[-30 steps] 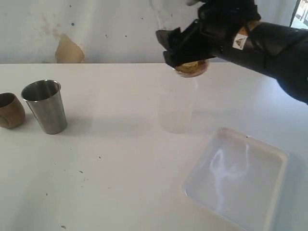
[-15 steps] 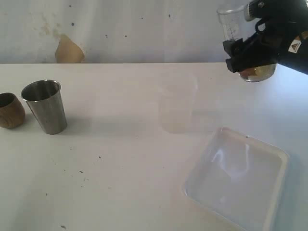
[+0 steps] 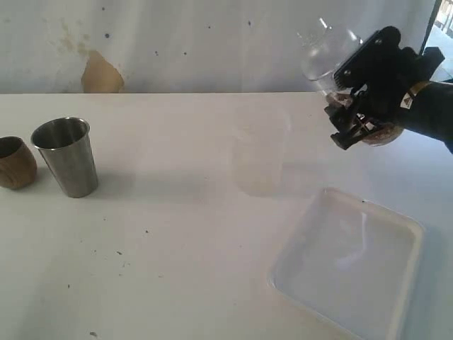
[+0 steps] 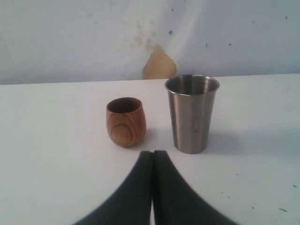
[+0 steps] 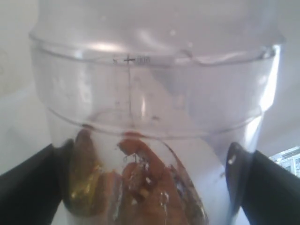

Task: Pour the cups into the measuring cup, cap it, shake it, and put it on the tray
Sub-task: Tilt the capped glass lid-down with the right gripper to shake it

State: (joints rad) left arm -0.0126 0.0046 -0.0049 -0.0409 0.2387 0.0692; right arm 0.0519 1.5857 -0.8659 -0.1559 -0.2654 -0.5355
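here we hold the measuring cup (image 5: pixel 154 108) tilted in the air over the desk's far right side, our right pincer (image 3: pixel 361 117) spread wide around it, brown bits inside. our left pincer (image 4: pixel 152 159) is pressed closed, empty, facing the wooden cup (image 4: pixel 125 122) and steel tumbler (image 4: pixel 191 115).

Your exterior camera looked down across the table (image 3: pixel 177 269); low left wrist view shared its steel tumbler (image 3: pixel 66 157), wooden cup (image 3: pixel 15 164); right wrist hugged measuring cup (image 5: pixel 150 108).
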